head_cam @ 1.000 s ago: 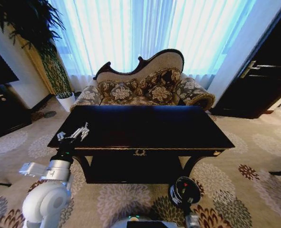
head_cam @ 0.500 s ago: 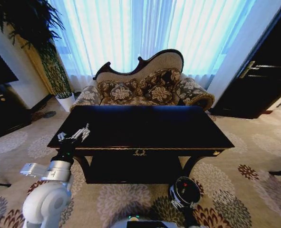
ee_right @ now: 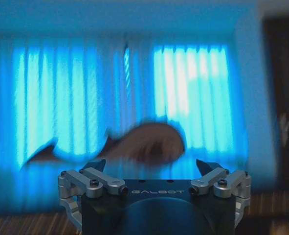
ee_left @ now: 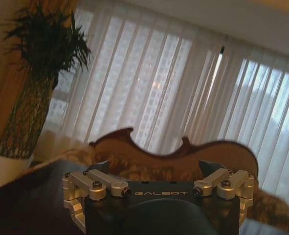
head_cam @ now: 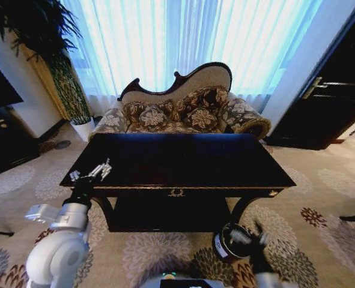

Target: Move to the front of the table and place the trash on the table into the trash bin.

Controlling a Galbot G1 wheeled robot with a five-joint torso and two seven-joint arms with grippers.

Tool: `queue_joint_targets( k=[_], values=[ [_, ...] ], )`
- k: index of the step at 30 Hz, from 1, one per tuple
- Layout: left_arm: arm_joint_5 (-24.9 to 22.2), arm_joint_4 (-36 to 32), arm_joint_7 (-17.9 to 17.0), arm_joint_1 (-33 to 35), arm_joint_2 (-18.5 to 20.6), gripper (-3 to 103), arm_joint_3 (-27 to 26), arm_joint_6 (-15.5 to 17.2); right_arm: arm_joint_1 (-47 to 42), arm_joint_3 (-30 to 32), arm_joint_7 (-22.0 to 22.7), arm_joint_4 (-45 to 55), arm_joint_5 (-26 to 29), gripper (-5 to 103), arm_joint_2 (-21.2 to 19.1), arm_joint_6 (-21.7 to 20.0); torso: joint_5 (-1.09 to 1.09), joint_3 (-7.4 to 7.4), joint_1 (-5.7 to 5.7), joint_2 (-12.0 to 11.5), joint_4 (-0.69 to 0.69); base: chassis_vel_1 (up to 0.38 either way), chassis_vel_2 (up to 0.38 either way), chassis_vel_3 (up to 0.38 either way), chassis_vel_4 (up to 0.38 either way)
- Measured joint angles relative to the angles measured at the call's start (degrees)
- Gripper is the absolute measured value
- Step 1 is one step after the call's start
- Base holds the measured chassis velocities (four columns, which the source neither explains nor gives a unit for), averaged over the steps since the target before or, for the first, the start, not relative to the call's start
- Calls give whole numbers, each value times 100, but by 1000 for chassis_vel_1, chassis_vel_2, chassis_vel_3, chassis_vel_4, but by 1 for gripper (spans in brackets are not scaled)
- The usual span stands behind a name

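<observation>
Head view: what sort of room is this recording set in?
Probably a hotel suite or formal sitting room: an ornate patterned sofa stands before floor-length sheer curtains, with a dark glossy table on floral carpet and a tall potted plant in the corner.

Sofa [head_cam: 183,108] stands behind the tabletop [head_cam: 183,162]; trash bin [head_cam: 230,243] sits on the floor before its right front; plant pot [head_cam: 83,127] back left.
</observation>
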Motion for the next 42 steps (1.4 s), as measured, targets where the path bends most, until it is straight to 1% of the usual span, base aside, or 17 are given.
queue_joint_targets(
  k=[2,4,6,7,9,11,12,16,19,22,24,25,26,29,30,34,42],
  values=[
    [79,0,-7,49,12,100,27,0,100,194,63,222,111,100,-12,-127,-2,0,0,0,0,0,0,0,0],
    [182,0,-8,157,50,100,16,-11,300,520,205,713,406,100,-77,-580,-1,-1,0,0,0,0,0,0,0],
    [186,0,-6,242,127,100,-51,-29,497,764,296,1165,703,100,-275,-1094,-1,0,0,0,-1,0,0,0,0],
    [186,0,-6,242,127,100,-51,-29,497,764,296,1165,703,100,-275,-1094,-1,0,0,0,-1,0,0,0,0],
    [182,0,-1,295,176,100,-97,-91,757,919,345,1505,902,100,-496,-1511,-2,0,0,0,0,0,0,0,0],
    [122,0,7,371,207,100,-150,-167,1039,968,402,1755,993,100,-653,-1850,-1,0,0,0,1,0,0,0,0],
    [122,0,7,371,207,100,-150,-167,1039,968,402,1755,993,100,-653,-1850,-1,0,0,0,1,0,0,0,0],
    [115,1,23,447,312,100,-189,-327,1195,778,430,1999,1109,100,-656,-2309,-2,0,0,0,0,0,0,0,0],
    [116,1,57,429,345,100,-208,-370,1179,704,418,2000,1086,100,-603,-2378,-1,0,-1,0,0,0,0,0,0],
    [165,2,208,376,407,100,-272,-488,1110,639,203,1998,888,100,-525,-2457,-1,0,0,0,-1,0,0,0,0],
    [202,2,246,361,430,100,-282,-518,986,771,-21,1983,801,100,-567,-2706,-1,0,0,0,-1,0,0,0,0],
    [202,2,246,361,430,100,-282,-518,986,771,-21,1983,801,100,-567,-2706,-1,0,0,0,-1,0,0,0,0],
    [203,2,248,345,427,100,-277,-518,960,831,-83,1977,855,100,-643,-2887,-2,0,0,0,-1,0,0,0,0],
    [195,2,250,299,404,100,-233,-483,960,900,-208,1964,986,100,-732,-3087,-1,0,-1,0,0,0,0,0,0],
    [195,2,250,299,404,100,-233,-483,960,900,-208,1964,986,100,-732,-3087,-1,0,-1,0,0,0,0,0,0],
    [212,2,246,291,406,100,-219,-413,917,925,-568,1954,928,100,-648,-3013,-1,0,0,0,0,0,0,0,0],
    [284,2,215,368,309,100,-222,-378,830,928,-785,1941,854,100,-624,-2936,-1,-1,0,0,0,0,0,0,0]
  ],
)
